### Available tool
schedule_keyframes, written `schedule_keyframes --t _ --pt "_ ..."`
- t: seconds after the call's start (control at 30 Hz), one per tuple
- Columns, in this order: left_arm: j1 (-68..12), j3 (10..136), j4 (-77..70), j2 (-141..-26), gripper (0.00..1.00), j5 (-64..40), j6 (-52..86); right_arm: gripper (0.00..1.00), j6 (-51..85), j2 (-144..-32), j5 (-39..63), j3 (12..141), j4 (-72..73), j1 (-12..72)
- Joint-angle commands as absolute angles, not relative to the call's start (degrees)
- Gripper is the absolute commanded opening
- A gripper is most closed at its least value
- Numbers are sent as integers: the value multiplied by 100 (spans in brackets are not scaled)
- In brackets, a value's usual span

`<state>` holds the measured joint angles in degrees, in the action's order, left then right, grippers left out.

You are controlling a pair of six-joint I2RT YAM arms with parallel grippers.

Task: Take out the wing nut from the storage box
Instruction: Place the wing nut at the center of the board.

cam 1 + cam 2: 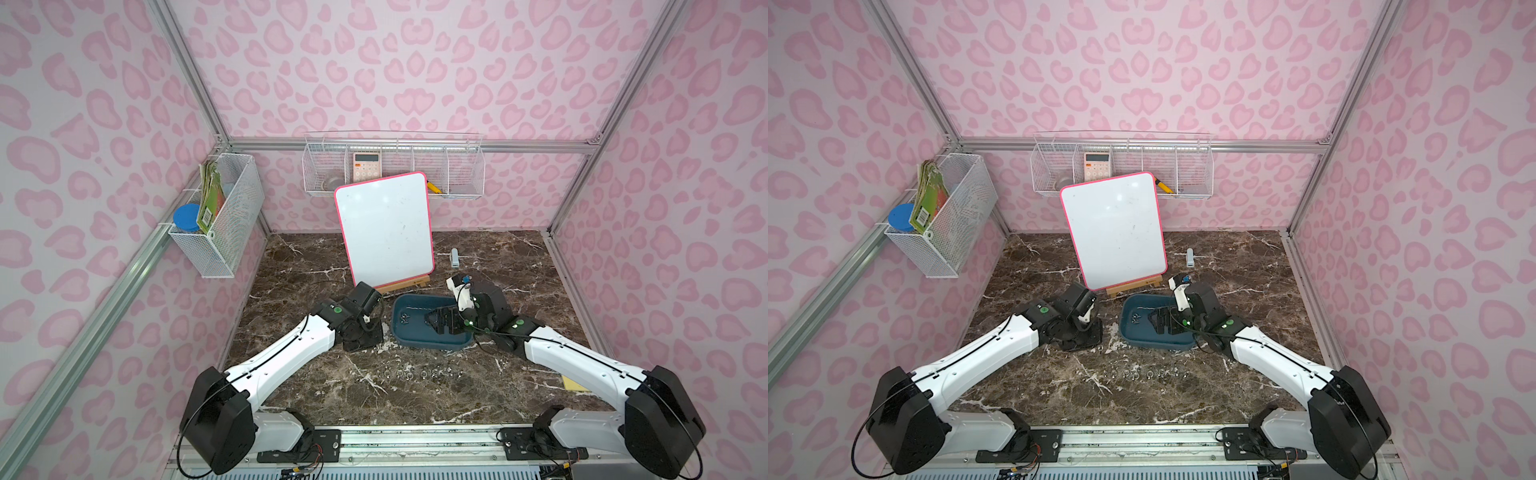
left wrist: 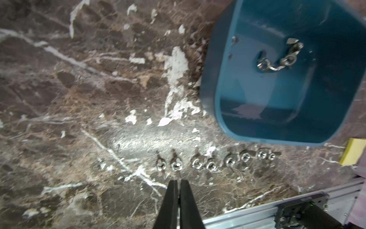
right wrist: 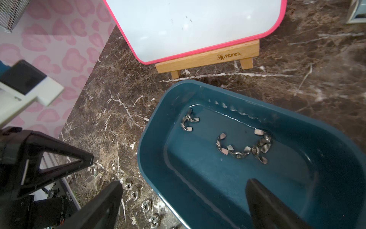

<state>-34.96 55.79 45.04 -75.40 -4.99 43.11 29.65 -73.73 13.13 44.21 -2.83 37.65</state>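
The storage box [image 1: 424, 341] [image 1: 1150, 338] is a dark teal tub on the marble table in front of the whiteboard. Several silver wing nuts [image 3: 243, 147] lie on its floor in two clusters, also seen in the left wrist view [image 2: 277, 57]. My right gripper [image 3: 184, 183] [image 1: 434, 322] is open wide above the box, one finger over its floor and the other outside its wall [image 3: 154, 158], holding nothing. My left gripper [image 2: 179, 181] [image 1: 365, 338] is shut on a wing nut, pointing down at the table left of the box [image 2: 257, 99].
A row of several wing nuts [image 1: 419, 374] [image 2: 213, 160] lies on the table in front of the box. A pink-framed whiteboard [image 1: 384, 228] on a wooden easel stands behind it. A yellow pad [image 1: 573, 382] lies at the right. White wire baskets [image 1: 216, 212] hang on the walls.
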Motion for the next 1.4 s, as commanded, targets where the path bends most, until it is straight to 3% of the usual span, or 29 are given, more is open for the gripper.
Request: schedule_keyframes --t 0.0,0.87,0.97,1.07,1.27,1.37 --pt "-3550 5361 4828 -7470 0 -171 4489 99 2865 -7480 1435 4532 -71 3801" --pt "-3792 5088 4289 -9018 0 -404 4527 99 2786 -7646 1244 4737 -300 3868" --pt "-3791 5101 4315 -9031 8 -405 4527 99 2777 -7675 1220 4748 -317 3872" --pt "-3796 5149 4414 -8987 25 -340 4553 99 2773 -7699 1116 4782 -388 3867" --pt "-3793 5323 4627 -8830 30 -225 4503 99 2764 -7858 873 4990 -808 3786" --pt "-3781 5507 4742 -8730 36 -160 4470 89 2753 -7982 800 5050 -961 3706"
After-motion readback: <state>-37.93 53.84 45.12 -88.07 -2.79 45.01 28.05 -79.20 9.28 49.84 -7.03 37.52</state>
